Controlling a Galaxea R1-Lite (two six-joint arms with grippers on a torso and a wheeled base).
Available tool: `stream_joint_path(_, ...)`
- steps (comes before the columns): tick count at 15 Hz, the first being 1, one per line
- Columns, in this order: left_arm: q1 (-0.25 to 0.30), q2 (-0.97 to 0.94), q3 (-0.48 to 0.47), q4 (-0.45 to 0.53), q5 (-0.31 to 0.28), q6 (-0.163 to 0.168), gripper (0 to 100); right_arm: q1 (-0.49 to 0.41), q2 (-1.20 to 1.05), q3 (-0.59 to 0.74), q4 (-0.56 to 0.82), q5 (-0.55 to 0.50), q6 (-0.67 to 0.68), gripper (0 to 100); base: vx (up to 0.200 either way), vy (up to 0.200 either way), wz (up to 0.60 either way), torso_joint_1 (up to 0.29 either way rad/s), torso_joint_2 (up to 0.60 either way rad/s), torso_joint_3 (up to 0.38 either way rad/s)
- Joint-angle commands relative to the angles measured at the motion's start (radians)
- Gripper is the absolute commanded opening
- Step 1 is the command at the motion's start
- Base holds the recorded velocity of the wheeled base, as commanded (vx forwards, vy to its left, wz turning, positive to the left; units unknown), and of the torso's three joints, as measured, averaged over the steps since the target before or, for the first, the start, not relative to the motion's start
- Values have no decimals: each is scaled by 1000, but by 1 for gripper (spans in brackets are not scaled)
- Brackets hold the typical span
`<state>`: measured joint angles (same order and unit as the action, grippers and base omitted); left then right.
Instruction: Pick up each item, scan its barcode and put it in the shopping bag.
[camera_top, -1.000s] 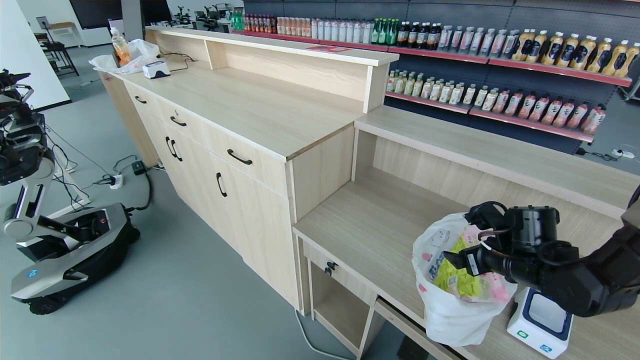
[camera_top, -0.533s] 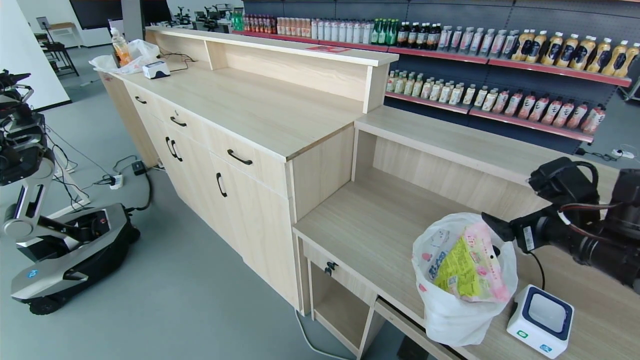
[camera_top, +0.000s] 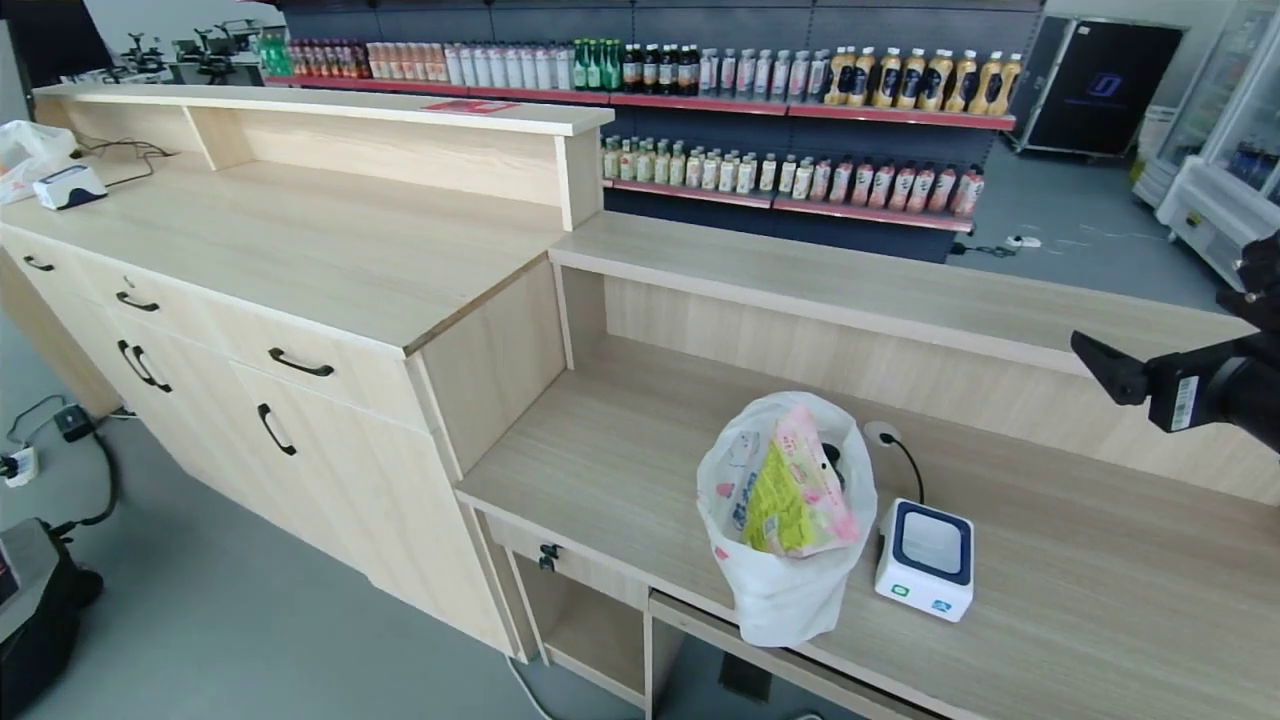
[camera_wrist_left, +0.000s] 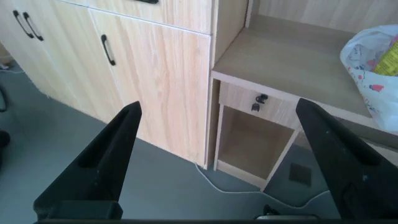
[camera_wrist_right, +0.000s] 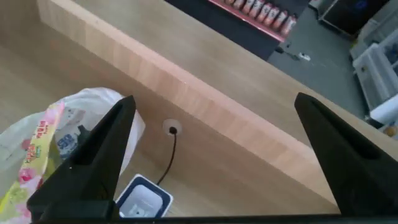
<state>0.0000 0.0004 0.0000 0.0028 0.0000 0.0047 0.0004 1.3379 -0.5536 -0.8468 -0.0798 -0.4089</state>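
Observation:
A white shopping bag (camera_top: 785, 590) stands on the low wooden desk (camera_top: 1080, 580), with a yellow and pink snack packet (camera_top: 795, 485) upright inside it. Just right of the bag is a white and blue barcode scanner (camera_top: 925, 560). My right gripper (camera_top: 1100, 362) hangs above the desk's back ledge, up and to the right of the bag, open and holding nothing. From its wrist I see the bag (camera_wrist_right: 74, 143) and scanner (camera_wrist_right: 144, 200) below the spread right gripper (camera_wrist_right: 214, 162). My left gripper (camera_wrist_left: 214, 162) is open over the floor in front of the desk, the bag (camera_wrist_left: 373, 59) off to one side.
A taller counter (camera_top: 300, 250) with drawers and black handles adjoins the desk on the left; a second scanner (camera_top: 68, 186) sits at its far end. A black cable runs from a hole (camera_top: 882, 432) behind the scanner. Bottle shelves (camera_top: 780, 110) line the back wall.
The head camera has swung to the right. My right gripper has lifted away from the bag and drawn back up and to the right, leaving the snack packet in the bag.

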Motion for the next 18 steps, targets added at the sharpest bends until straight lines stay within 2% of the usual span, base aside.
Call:
stream_joint_path(1, 0, 0, 0, 0, 0, 0, 100, -54, -34, -3, 14, -17, 21, 100, 0, 0, -600, 7, -2, 2)
stream_joint_path(4, 0, 0, 0, 0, 0, 0, 100, -77, -65, -26, 112, -123, 96, 100, 0, 0, -600, 1, 2, 4)
stream_joint_path(8, 0, 0, 0, 0, 0, 0, 100, -102, -134, -15, 203, -143, 150, 100, 0, 0, -600, 2, 5, 1)
stream_joint_path(10, 0, 0, 0, 0, 0, 0, 100, -100, -212, 75, 196, -138, 236, 100, 0, 0, -300, 1, 1, 1)
stream_joint_path(14, 0, 0, 0, 0, 0, 0, 100, -99, -519, 437, 206, -100, 309, 100, 0, 0, 0, 0, 0, 0)
stream_joint_path(16, 0, 0, 0, 0, 0, 0, 100, -94, -638, 554, 218, -97, 311, 100, 0, 0, 0, 0, 0, 0)
stream_joint_path(18, 0, 0, 0, 0, 0, 0, 100, -77, -799, 554, 428, -95, 331, 100, 0, 0, 0, 0, 0, 0)
